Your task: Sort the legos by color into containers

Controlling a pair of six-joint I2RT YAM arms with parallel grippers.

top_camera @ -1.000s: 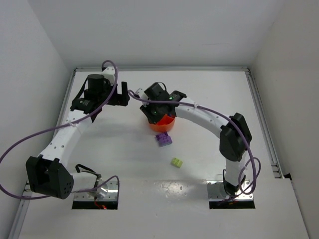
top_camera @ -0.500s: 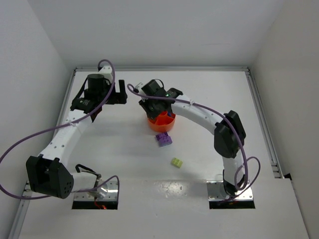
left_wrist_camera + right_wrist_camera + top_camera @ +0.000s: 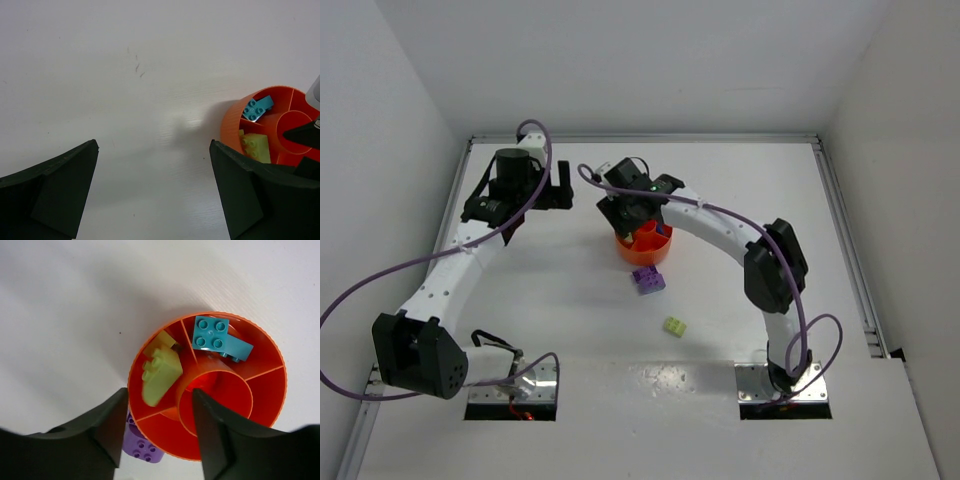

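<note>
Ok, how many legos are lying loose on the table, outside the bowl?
3: two purple legos right by the near side of the bowl, and a yellow-green lego nearer the arm bases. The arms could hide others.

The orange bowl [image 3: 270,390] stands on the white table [image 3: 60,300], seen from above, its round centre well [image 3: 227,390] bare. A teal brick [image 3: 215,337] lies studs up in the far section, one end running right along the wall. A yellow-green brick [image 3: 160,375] lies tilted in the left section, slightly blurred. Two purple bricks sit outside, just beside the bowl's near-left wall. The right gripper [image 3: 160,400] hangs over the bowl's left side, its dark fingers [image 3: 95,435] spread apart and clamping nothing.
</note>
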